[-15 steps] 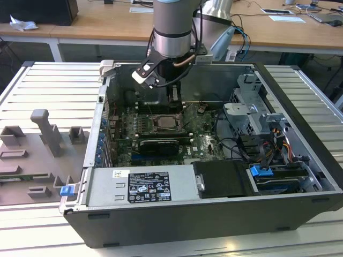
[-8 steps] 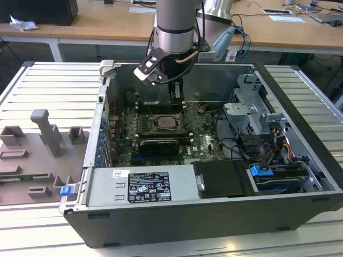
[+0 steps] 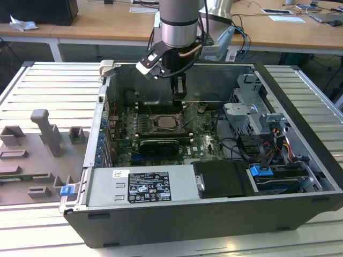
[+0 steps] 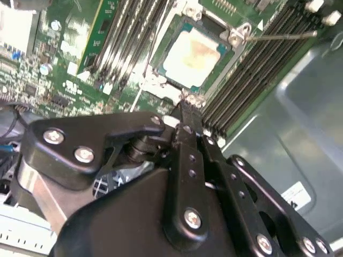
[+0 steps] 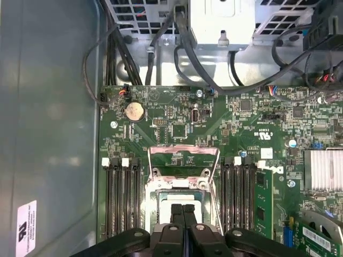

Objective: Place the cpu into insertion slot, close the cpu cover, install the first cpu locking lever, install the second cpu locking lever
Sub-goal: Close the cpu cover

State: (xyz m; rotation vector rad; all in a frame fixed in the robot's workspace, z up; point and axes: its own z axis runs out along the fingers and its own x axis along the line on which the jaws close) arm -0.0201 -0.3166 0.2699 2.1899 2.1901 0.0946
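the cpu (image 4: 195, 53) lies seated in its socket (image 5: 151, 201); the cpu cover (image 5: 184, 150) stands swung open beside it, so closing looks in hand. the end effector (image 5: 183, 208), clenched on nothing, hovers over the socket; the cover likely wants a gentle push down.

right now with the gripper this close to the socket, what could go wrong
1. The gripper, fingers shut, hangs at the edge of the socket beside the chip. A slightly off descent could scrape or nudge the chip.
2. The cover looks flipped open, so the chip seems unclamped and a knock may shift it.
3. A thin lever juts over the memory slots and might snag the arm.
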